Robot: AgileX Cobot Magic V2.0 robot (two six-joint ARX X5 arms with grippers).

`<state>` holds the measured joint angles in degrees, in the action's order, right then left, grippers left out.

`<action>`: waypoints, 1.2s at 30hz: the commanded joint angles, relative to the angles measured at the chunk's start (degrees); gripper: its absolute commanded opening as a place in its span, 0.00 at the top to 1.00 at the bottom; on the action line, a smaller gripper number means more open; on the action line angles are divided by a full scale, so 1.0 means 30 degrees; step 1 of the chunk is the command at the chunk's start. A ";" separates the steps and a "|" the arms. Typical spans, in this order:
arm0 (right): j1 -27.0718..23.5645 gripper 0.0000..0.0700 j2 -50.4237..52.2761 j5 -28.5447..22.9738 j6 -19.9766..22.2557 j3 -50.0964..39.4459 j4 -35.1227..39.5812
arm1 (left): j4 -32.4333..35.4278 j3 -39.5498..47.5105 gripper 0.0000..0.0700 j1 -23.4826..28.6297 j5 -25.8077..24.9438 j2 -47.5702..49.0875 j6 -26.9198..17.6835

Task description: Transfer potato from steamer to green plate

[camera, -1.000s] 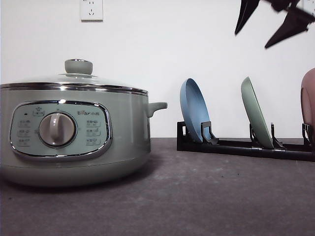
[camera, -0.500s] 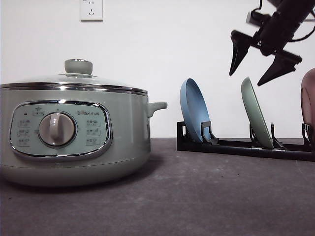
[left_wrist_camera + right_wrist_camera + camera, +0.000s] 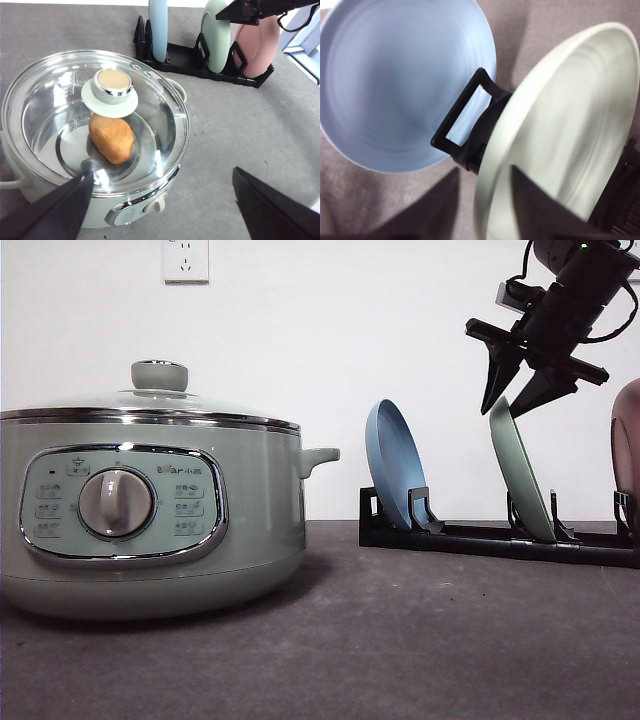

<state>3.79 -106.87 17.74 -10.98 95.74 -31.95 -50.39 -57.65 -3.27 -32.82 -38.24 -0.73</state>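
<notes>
Front view sits low at table level; both wrist views look down — all share the green plate (image 3: 520, 470).

right wrist view. we saw the green plate (image 3: 570, 135) standing on edge in a black rack (image 3: 470, 125), beside the blue plate (image 3: 400, 85), also on edge. the right gripper (image 3: 482, 200) was spread, its two dark fingers (image 3: 437, 207) straddling the green plate's near rim. grey table (image 3: 530, 30) lay behind.
</notes>
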 commanded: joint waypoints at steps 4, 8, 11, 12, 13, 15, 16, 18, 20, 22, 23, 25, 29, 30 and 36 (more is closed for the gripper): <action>0.0029 0.90 -0.0452 -0.0066 -0.0211 0.0481 0.0161 | 0.0211 -0.0393 0.18 -0.0044 -0.0051 -0.0102 -0.0182; 0.0029 0.99 -0.0452 0.0000 -0.0219 0.0481 0.0169 | 0.0211 -0.0393 0.18 -0.0044 -0.0051 -0.0102 -0.0182; 0.0029 0.99 -0.0452 0.0356 -0.0219 0.0484 0.0209 | 0.0211 -0.0393 0.18 -0.0044 -0.0051 -0.0102 -0.0182; 0.0030 0.99 -0.0451 0.0513 -0.0220 0.0488 0.0225 | 0.0211 -0.0393 0.18 -0.0044 -0.0051 -0.0102 -0.0182; 0.0035 0.99 -0.0446 0.0587 -0.0225 0.0488 0.0244 | 0.0211 -0.0393 0.18 -0.0044 -0.0051 -0.0102 -0.0182; 0.0036 0.99 -0.0393 0.0590 -0.0264 0.0497 0.0265 | 0.0210 -0.0393 0.18 -0.0044 -0.0051 -0.0102 -0.0182; 0.0036 0.99 -0.0324 0.0590 -0.0268 0.0502 0.0270 | 0.0205 -0.0393 0.18 -0.0044 -0.0051 -0.0102 -0.0182; 0.0044 0.99 -0.0134 0.0611 -0.0270 0.0524 0.0333 | 0.0211 -0.0393 0.18 -0.0044 -0.0051 -0.0102 -0.0182; 0.0084 0.99 0.0189 0.0627 -0.0285 0.0576 0.0473 | 0.0211 -0.0393 0.18 -0.0044 -0.0051 -0.0102 -0.0182; 0.0131 0.99 0.0628 0.0642 -0.0341 0.0682 0.0630 | 0.0211 -0.0393 0.18 -0.0044 -0.0051 -0.0102 -0.0182; 0.0168 0.99 0.0858 0.0641 -0.0350 0.0744 0.0687 | 0.0211 -0.0393 0.18 -0.0044 -0.0051 -0.0102 -0.0182; 0.0197 0.99 0.1395 0.0641 -0.0344 0.0884 0.0735 | 0.0211 -0.0393 0.18 -0.0044 -0.0051 -0.0102 -0.0182; 0.0296 0.99 0.2614 0.0641 -0.0331 0.0947 0.0707 | 0.0226 -0.0393 0.18 -0.0044 -0.0051 -0.0102 -0.0182; 0.0326 0.99 0.2940 0.0643 -0.0315 0.0947 0.0635 | 0.0226 -0.0393 0.18 -0.0044 -0.0051 -0.0102 -0.0182; 0.0893 0.99 0.5060 0.0586 0.0636 0.0947 -0.0692 | 0.0219 -0.0393 0.18 -0.0044 -0.0051 -0.0102 -0.0182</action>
<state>5.80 -91.89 19.42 -11.03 97.06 -34.39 -50.39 -57.65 -3.27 -32.82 -38.24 -0.73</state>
